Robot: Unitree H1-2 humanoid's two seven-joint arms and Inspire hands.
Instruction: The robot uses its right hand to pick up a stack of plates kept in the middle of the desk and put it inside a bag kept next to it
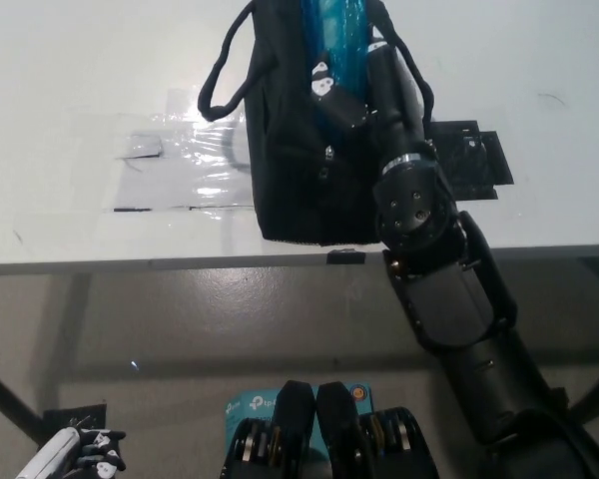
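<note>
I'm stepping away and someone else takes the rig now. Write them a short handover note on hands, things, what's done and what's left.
Right hand: at the mouth of the black bag, closed on the blue plates, which stand partly inside the bag.
Left hand: resting low at the lower left, away from the desk; open or shut cannot be told.
Bag: upright near the desk's front edge, beside the clear tape patch.
Done: plates lifted and brought into the bag's opening.
Left: lower them fully, let go, pull the right hand out.
</note>
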